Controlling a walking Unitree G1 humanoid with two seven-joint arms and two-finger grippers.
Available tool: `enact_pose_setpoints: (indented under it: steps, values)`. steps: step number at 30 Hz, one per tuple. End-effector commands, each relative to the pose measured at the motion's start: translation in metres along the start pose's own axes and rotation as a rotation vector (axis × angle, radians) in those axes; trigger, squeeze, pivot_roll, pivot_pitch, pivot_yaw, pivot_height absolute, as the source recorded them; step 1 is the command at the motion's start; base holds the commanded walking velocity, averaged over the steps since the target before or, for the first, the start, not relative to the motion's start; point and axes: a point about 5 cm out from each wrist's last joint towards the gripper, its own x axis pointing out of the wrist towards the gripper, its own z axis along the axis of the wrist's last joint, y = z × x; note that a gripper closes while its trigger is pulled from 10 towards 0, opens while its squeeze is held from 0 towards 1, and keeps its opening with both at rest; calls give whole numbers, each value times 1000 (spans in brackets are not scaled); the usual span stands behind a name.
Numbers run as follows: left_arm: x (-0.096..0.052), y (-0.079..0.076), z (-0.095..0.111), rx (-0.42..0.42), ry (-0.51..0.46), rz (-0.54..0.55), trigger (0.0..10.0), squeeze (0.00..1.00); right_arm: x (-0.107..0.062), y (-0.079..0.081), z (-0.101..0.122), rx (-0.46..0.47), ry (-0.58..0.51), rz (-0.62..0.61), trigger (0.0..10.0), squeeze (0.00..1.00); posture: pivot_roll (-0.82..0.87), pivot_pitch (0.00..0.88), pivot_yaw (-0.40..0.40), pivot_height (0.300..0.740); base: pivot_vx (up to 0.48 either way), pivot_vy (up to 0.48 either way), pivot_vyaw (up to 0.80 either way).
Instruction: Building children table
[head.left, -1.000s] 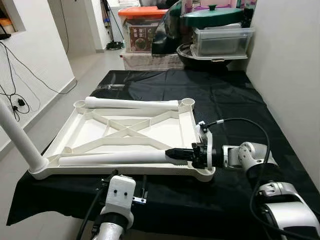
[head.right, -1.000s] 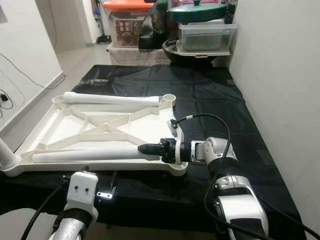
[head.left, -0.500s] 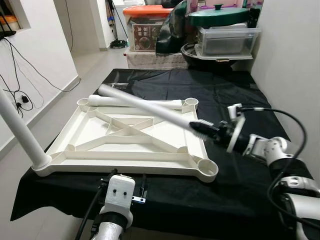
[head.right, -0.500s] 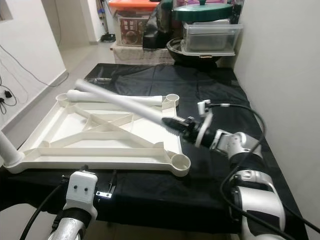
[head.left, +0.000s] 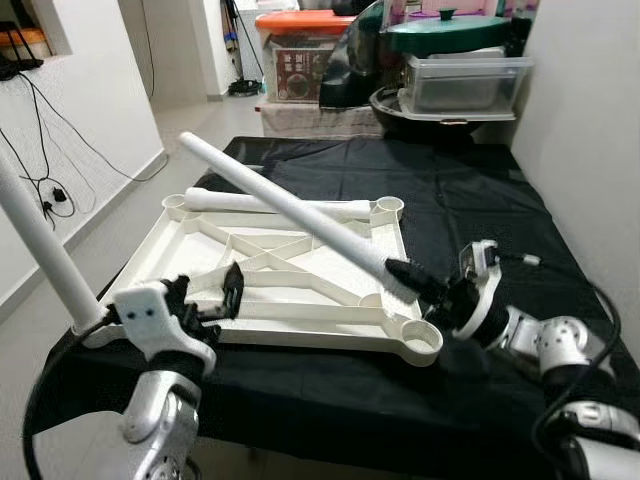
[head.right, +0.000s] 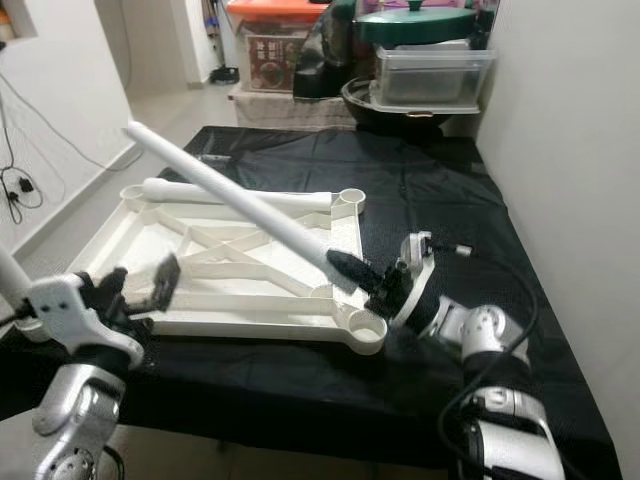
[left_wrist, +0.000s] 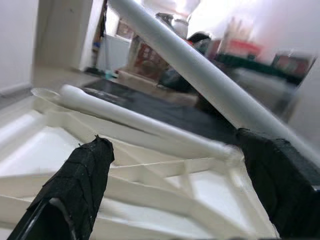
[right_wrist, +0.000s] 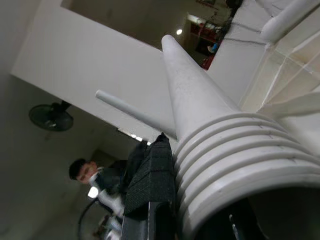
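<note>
The right gripper (head.left: 425, 291) is clenched on the ribbed, threaded end of a white table leg (head.left: 290, 212), which slants up and away from it over the upturned white tabletop (head.left: 270, 300). Just beside and below the fingers sits the near right corner socket (head.left: 423, 341), unfilled. To seat the leg well, I judge the wrist should swing it upright first, line the threads squarely over that socket, then lower and twist; entering at a slant would likely cross the threads or nudge the tabletop on the black cloth (head.left: 470, 220).

The left gripper (head.left: 215, 292) is raised with its fingers (left_wrist: 82, 182) spread and holding nothing, hovering by the near edge of the tabletop; pressing that edge down would steady the frame. To its left, one leg (head.left: 40, 250) already stands in its corner. Beyond, another leg (head.left: 270, 205) lies along the far edge between the far sockets.

Farthest off are stacked storage boxes (head.left: 300, 60); one carries a printed label, too small to read.
</note>
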Motion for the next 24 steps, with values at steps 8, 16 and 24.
enact_pose_setpoints:
  steps: [8,16,24]
  values:
    - [9,-10,13,-368,-69,-85,10000,1000,8,8,-15,72,3,107,0,0,-5,0,12,740,0,0,0]
    - [12,-19,15,-460,-54,-183,10000,0,8,13,-23,99,9,147,0,0,-7,0,14,740,0,0,0]
    - [15,-23,19,-497,-37,-259,10000,0,6,25,-37,103,84,210,0,0,-5,0,19,740,0,0,0]
